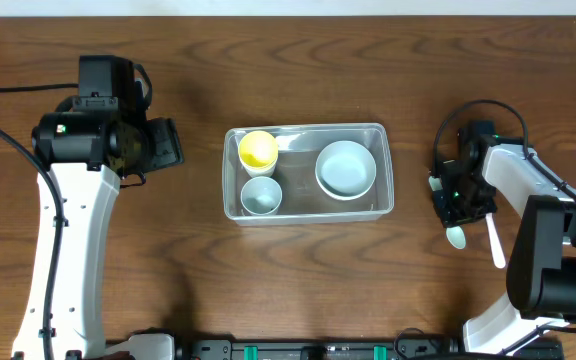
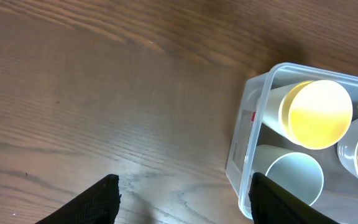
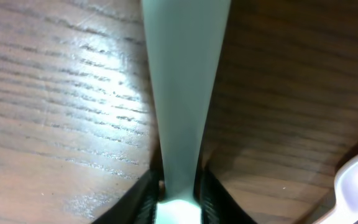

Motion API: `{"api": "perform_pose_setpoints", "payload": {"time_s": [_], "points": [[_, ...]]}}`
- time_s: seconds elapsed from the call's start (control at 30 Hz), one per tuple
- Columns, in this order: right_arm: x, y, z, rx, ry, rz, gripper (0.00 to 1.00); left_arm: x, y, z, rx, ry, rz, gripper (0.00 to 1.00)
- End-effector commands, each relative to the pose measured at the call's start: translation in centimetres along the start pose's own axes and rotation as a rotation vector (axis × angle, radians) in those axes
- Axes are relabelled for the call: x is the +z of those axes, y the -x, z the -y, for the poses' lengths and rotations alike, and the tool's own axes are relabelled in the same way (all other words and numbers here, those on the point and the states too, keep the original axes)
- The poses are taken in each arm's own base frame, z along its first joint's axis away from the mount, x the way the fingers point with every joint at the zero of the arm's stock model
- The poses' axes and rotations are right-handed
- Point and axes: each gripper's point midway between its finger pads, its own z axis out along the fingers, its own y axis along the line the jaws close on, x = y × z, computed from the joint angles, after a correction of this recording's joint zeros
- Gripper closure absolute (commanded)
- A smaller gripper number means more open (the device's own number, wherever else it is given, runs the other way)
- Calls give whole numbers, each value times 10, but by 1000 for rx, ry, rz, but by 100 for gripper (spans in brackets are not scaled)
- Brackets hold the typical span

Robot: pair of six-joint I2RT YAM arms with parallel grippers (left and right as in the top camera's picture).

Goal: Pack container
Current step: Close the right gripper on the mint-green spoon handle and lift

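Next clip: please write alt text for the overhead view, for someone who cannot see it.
A clear container sits at the centre of a wooden table, holding a yellow cup, a pale cup and a pale bowl. The right claw is closing on a pale green spoon beside a white spoon; the left claw hangs left of the container.

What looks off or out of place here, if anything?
Nothing spilled or damaged. The container sits square with yellow cup, pale cup and bowl inside. Only stragglers: a pale green spoon between the right arm's closing fingers, and a white spoon on the table beside it.
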Motion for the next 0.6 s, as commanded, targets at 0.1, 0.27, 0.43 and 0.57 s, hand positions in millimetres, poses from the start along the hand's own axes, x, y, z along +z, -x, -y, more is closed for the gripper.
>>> {"api": "perform_pose_setpoints", "payload": {"time_s": [0.1,0.27,0.43,0.57], "points": [[10,1,-7,18,27,-11,83,1,-2,0,-8,-3,-9,33],[10,4,-6,32,23,-1,92,1,-2,0,-8,-3,-9,32],[5,13,-4,104,17,30,99,1,-2,0,-8,-3,-9,32],[-14,29,-5,99,5,73,99,1,-2,0,-8,-3,-9,33]]}}
